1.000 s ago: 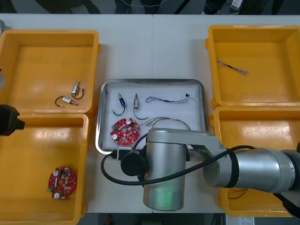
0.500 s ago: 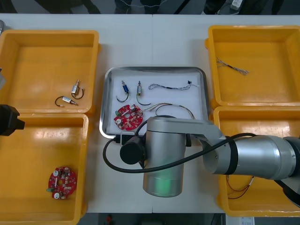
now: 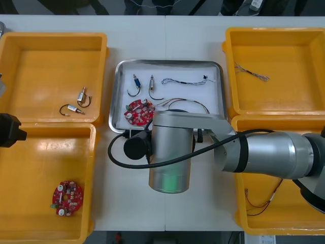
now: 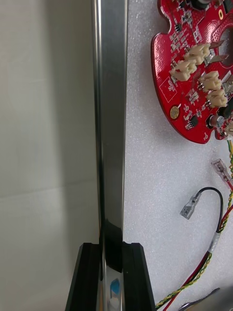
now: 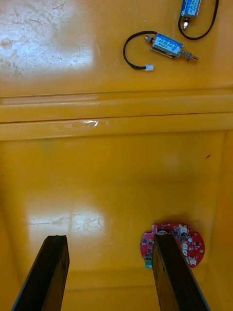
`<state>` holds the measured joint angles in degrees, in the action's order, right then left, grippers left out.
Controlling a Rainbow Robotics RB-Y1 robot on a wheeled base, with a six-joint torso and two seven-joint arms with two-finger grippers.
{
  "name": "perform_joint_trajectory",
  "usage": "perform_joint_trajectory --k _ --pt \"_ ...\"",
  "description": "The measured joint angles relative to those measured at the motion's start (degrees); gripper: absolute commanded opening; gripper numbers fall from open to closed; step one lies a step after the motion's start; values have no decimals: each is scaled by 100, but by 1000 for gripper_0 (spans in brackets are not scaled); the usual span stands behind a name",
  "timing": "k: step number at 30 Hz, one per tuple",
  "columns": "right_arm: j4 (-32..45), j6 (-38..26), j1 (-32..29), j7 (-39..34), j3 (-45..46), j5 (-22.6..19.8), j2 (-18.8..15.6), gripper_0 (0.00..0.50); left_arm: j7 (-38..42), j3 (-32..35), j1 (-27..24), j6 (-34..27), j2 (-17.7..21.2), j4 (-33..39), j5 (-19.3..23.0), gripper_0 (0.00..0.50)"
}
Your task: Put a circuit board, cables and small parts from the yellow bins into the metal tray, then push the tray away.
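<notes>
Gripping the shiny straight rim of the metal tray narrowly in the right end effector — white grainy floor bearing a round red circuit board and thin cables, between yellow bins. Hovering over the glossy near-left bin with left end effector spread wide.

A light table bears four yellow bins flanking a metal tray.

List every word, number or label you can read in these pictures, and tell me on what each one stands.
Nothing is readable.
Circuit board in the metal tray, whose rim the right claw grips: tiny marks, too small to read.
Small metal part beyond the open left claw, in a yellow bin: blue label, print too blurred.
</notes>
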<state>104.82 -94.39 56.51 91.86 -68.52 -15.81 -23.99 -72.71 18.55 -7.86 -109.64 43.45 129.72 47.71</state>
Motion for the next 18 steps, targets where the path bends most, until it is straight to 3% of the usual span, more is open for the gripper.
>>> perform_joint_trajectory --k 18 --pt "-623 435 336 175 -12 324 124 0 0 0 0 0 0 1 0 500"
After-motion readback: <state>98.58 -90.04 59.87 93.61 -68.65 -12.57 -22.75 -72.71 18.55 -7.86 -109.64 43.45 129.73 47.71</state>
